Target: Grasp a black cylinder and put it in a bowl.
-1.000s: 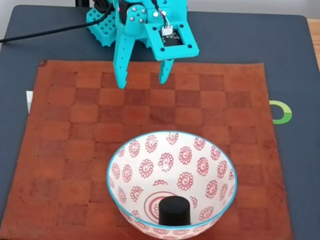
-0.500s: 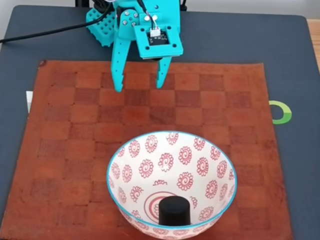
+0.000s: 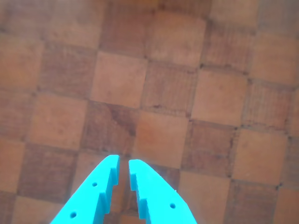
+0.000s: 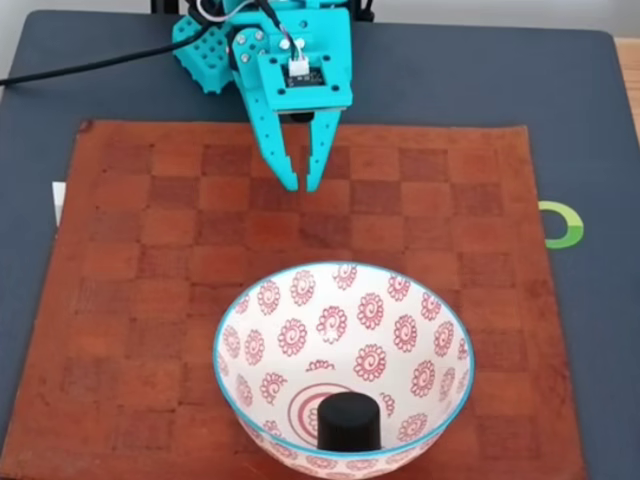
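Observation:
The black cylinder [image 4: 349,421] stands upright inside the bowl [image 4: 400,300], on the red rings at its bottom. The white bowl with red flowers and a turquoise rim sits at the front of the brown checkered mat [image 4: 130,260]. My turquoise gripper [image 4: 302,186] hangs over the far part of the mat, well behind the bowl. Its fingers are nearly together with nothing between them. In the wrist view the gripper [image 3: 123,164] points at bare mat squares, with a thin slit between the fingertips.
The checkered mat [image 3: 159,84] lies on a dark grey table [image 4: 590,120]. A black cable [image 4: 90,62] runs off to the far left. A green ring mark [image 4: 566,224] sits at the right beside the mat.
The gripper's fingers have closed from wide apart to nearly touching. The arm has shifted slightly towards the bowl. Bowl and cylinder have not moved.

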`<action>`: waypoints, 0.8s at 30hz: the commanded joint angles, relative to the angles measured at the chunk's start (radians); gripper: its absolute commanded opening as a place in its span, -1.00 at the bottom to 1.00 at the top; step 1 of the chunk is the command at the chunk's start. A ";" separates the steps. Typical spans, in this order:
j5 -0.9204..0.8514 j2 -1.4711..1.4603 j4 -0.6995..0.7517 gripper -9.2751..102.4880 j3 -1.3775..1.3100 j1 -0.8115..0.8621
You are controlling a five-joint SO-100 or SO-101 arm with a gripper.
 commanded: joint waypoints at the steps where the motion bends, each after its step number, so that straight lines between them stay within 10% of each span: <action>1: 0.002 0.023 0.017 -0.83 -0.006 0.008; 24: -0.086 0.044 0.025 -0.83 -0.003 0.075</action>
